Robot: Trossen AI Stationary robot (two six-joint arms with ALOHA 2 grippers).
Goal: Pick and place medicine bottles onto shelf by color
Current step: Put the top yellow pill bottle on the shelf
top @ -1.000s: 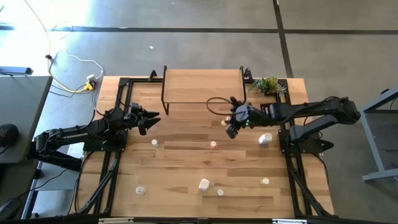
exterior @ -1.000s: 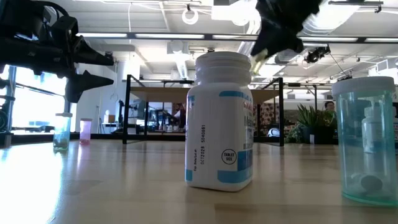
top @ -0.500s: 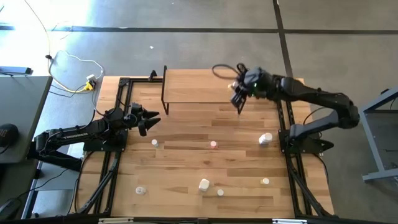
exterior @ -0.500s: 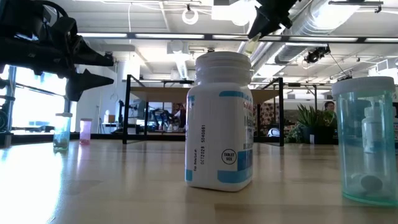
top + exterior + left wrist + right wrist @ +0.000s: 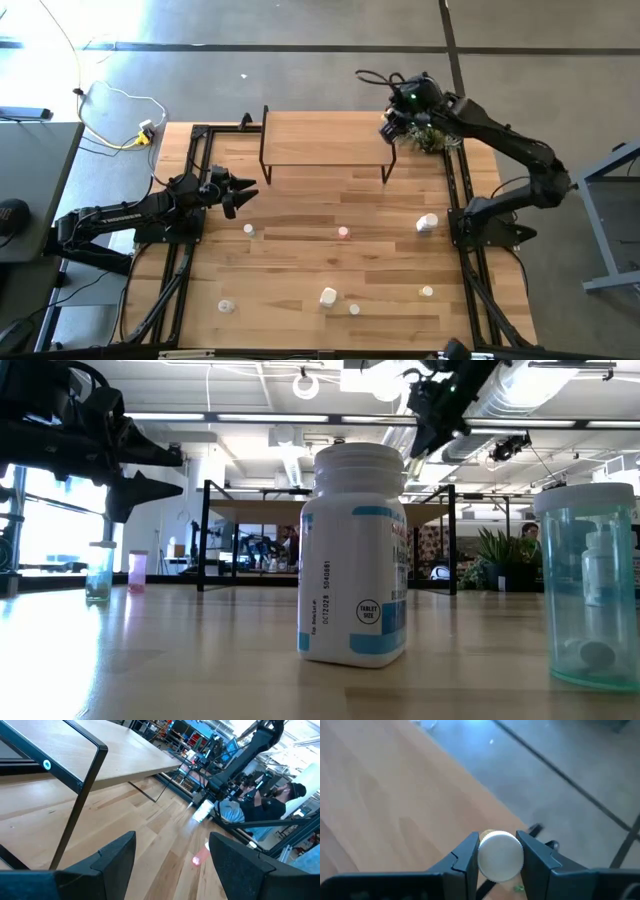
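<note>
The right pincer (image 5: 392,128) hovered above the shelf's (image 5: 325,139) right end, pinching a white-capped bottle (image 5: 500,856), so lowering and releasing seemed next, while the left pincer (image 5: 243,190) waited spread over the desk (image 5: 300,260).

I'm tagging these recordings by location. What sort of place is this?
Probably a robotics lab or open workshop, not a home. The low view shows an exposed ceiling with ducts and strip lights; the wooden table stands on bare concrete, and a person sits at equipment beyond it.
</note>
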